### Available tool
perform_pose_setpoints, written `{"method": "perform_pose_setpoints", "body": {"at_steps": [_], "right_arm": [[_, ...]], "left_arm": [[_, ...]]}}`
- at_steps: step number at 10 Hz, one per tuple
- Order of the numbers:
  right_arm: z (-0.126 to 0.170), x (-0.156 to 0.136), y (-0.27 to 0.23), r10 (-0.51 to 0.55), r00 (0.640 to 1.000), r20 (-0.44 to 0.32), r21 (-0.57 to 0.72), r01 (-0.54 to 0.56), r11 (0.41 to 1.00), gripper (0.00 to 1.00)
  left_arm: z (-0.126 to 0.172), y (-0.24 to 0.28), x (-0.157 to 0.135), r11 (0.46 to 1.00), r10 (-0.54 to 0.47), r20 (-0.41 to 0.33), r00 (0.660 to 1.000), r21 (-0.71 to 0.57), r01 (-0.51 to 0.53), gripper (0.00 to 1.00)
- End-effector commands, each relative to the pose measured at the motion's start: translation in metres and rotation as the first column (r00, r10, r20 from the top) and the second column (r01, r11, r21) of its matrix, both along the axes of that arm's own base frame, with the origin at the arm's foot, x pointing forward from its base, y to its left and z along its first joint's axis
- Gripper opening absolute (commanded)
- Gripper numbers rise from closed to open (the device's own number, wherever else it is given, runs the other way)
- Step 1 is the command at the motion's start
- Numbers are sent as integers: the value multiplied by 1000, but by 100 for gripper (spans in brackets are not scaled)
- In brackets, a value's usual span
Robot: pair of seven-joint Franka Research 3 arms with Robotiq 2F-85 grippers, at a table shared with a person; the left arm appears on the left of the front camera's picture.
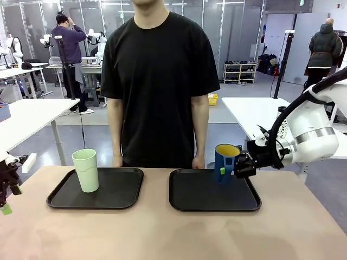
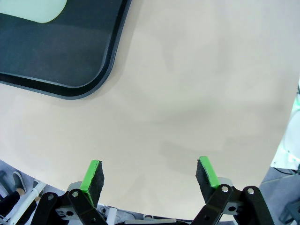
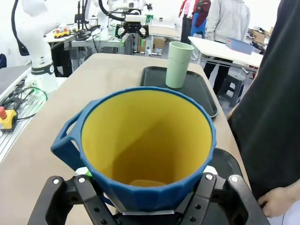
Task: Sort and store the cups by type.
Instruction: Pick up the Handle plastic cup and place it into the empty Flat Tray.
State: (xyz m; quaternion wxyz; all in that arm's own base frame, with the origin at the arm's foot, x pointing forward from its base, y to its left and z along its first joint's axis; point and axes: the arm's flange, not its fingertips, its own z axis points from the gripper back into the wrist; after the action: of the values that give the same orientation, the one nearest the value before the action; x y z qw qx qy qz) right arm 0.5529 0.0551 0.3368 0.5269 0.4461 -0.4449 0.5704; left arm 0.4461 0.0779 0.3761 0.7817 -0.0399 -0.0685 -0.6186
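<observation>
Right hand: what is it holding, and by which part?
The right hand grips the dark blue, yellow-lined handled mug by its body wall, not the handle, above the right black tray.

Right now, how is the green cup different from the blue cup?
The green cup is tall, pale and has no handle; the blue cup is shorter, dark, yellow inside, with a handle. The green cup stands free on the left tray; the blue cup is gripped by the right gripper over the right tray. Both are upright.
</observation>
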Motion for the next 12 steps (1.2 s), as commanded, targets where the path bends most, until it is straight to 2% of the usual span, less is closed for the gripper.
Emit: {"method": "perform_pose_setpoints", "body": {"at_steps": [1,6,12], "right_arm": [[-1,15,1,-6,999,-44,26,7,1000,74],[-13,29,1,-64,997,-48,-13,64,998,74],[-60,51,18,-65,996,-55,-22,64,998,74]], "left_arm": [[1,0,-2,1000,-3,6,1000,10,3,100],[1,0,-2,1000,-3,6,1000,10,3,100],[1,0,-2,1000,-3,6,1000,10,3,100]]}}
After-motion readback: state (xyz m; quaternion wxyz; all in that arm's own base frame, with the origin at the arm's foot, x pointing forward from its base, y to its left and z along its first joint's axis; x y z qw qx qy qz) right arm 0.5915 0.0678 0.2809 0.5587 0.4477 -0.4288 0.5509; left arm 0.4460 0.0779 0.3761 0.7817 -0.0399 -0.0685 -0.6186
